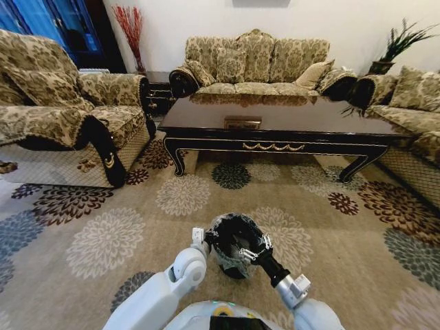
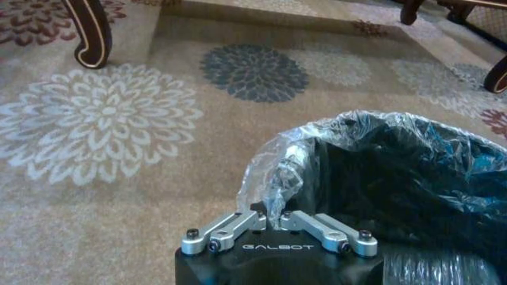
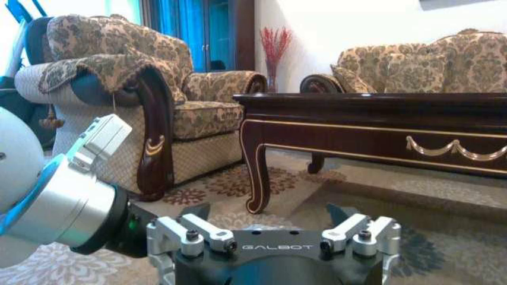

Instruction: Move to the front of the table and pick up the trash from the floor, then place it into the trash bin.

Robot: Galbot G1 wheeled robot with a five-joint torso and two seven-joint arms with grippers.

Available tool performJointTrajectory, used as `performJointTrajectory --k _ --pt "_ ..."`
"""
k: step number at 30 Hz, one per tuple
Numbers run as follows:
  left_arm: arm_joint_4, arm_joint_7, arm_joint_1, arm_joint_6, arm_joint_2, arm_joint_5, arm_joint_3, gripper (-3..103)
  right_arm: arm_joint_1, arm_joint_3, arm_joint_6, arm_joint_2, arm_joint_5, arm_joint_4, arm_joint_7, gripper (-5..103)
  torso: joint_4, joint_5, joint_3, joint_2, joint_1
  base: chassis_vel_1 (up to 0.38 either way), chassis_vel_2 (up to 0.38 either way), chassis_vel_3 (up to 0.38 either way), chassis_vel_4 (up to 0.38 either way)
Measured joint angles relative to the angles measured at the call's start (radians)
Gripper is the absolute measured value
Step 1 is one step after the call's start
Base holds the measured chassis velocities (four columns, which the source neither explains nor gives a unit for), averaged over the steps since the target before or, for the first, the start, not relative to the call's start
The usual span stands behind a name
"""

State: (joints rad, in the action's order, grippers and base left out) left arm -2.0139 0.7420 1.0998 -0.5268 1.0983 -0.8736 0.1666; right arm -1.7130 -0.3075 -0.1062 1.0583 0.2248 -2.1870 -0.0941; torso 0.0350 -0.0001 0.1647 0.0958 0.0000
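The trash bin (image 1: 229, 267) is small, round and black, lined with a crinkled clear bag, and stands on the carpet just in front of me. My left gripper (image 1: 209, 238) is at its left rim, shut on the bag's folded edge (image 2: 273, 178); in the left wrist view this gripper (image 2: 270, 209) has its fingers drawn together under the plastic. My right gripper (image 1: 251, 252) hovers over the bin's right rim and, in the right wrist view, stands open (image 3: 268, 215) with nothing between its fingers. The dark glossy table (image 1: 275, 120) stands beyond the bin. The trash is out of view.
A patterned armchair (image 1: 62, 117) stands at the left, a sofa (image 1: 254, 65) behind the table and another sofa (image 1: 412, 110) at the right. Floral carpet (image 1: 103, 240) lies open between me and the table. A curved table leg (image 2: 91, 35) is nearby.
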Motion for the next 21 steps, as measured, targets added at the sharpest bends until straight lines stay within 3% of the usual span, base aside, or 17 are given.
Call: performJointTrajectory --k 8,15,21 --pt "-0.005 -0.022 0.045 0.008 -0.008 0.030 -0.079 3 0.000 -0.012 0.000 0.017 0.014 0.003 0.008 100 0.0000 -0.0001 0.000 0.000 0.000 0.000 0.000 0.000 0.000" --pt "-0.038 -0.058 0.114 0.037 -0.102 0.018 -0.200 3 0.010 -0.033 -0.006 0.023 0.028 0.020 0.013 100 0.0001 -0.0001 0.000 0.000 0.000 0.000 0.000 0.000 0.000" --pt "-0.034 -0.069 0.150 0.063 -0.133 0.012 -0.258 3 0.010 -0.023 -0.011 0.032 0.019 0.027 0.012 100 0.0003 0.0000 0.000 0.000 0.000 0.000 0.000 0.000 0.000"
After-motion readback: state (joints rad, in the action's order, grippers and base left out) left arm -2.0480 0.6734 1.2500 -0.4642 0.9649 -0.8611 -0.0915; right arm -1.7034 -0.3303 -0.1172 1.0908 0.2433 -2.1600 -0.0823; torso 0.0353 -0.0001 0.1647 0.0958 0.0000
